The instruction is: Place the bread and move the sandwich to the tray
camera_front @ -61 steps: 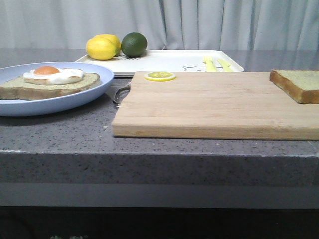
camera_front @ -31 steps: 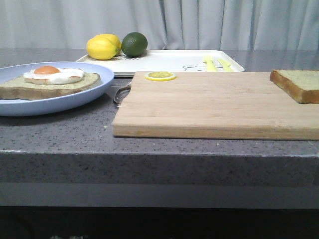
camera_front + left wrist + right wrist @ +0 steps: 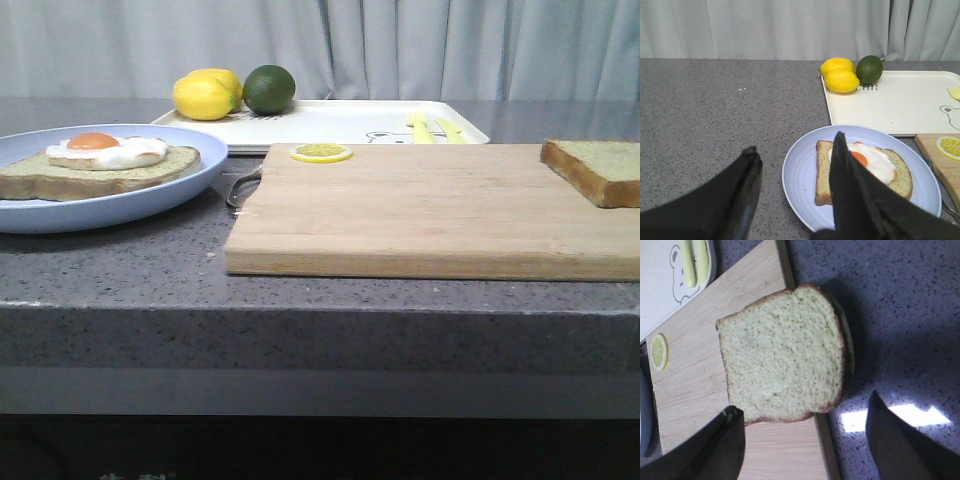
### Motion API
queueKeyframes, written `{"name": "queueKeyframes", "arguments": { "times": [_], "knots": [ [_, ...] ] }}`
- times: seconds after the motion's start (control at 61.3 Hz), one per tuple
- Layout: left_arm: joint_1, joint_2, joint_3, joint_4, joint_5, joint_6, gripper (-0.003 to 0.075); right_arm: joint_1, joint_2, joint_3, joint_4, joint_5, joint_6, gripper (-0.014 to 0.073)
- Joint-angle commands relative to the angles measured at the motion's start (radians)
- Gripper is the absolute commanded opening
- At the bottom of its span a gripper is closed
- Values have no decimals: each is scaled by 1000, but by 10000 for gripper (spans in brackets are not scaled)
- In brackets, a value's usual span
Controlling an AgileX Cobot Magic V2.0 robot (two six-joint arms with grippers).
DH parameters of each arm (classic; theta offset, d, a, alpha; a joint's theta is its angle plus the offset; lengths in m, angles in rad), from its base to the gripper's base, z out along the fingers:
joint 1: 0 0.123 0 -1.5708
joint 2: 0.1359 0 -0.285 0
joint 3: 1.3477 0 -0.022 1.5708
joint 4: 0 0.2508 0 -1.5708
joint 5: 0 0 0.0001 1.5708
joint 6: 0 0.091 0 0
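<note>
- While neither arm appeared in the front view, each wrist view showed its own end effector: the left end effector (image 3: 792,165) stood released, its two dark fingers (image 3: 742,192) spread apart with nothing between them, above the grey desk (image 3: 715,115).
- One left finger overlapped the near rim of the pale blue plate (image 3: 800,185) in the lower middle of the left wrist frame; whether it touched the plate could not be told.
- On that plate lay the sandwich (image 3: 865,170), a flat brown-crusted slice with a white fried egg and orange yolk on top; in the front view it sat at the left edge of the frame.
- Behind the plate, in the upper right of the left wrist frame, lay the tray (image 3: 890,105), white with a raised rim and a small bear print; two lemons (image 3: 840,80) and an avocado (image 3: 869,69) rested at its corner.
- The right end effector (image 3: 805,432) was also released, its fingers wide at the bottom of the right wrist frame, holding nothing.
- The bread (image 3: 782,355) lay flat in the centre of that frame, on the end of the cutting board (image 3: 695,390), its crust edge reaching out past the board's side over the desk.
- A lemon slice (image 3: 659,352) sat at the left of that frame on the board, near the board's edge beside the tray.
- In the front view the bread lay at the far right of the frame, on the board's far corner.
</note>
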Motion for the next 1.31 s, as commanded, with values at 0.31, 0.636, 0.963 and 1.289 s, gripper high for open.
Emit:
{"name": "queueKeyframes", "arguments": {
  "times": [0.31, 0.636, 0.963, 1.289],
  "knots": [
    [1, 11, -29, -3, -79, -7, 311, -6, 154, -21, 150, 80, -114, 520],
    [1, 11, -29, -3, -79, -7, 311, -2, 220, -21, 243, 127, -185, 520],
    [1, 12, -29, -3, -79, -7, 311, 69, 228, -21, 221, 127, -188, 520],
    [1, 12, -29, -3, -79, -7, 311, 87, 228, -21, 222, 128, -188, 351]
  ]
}}
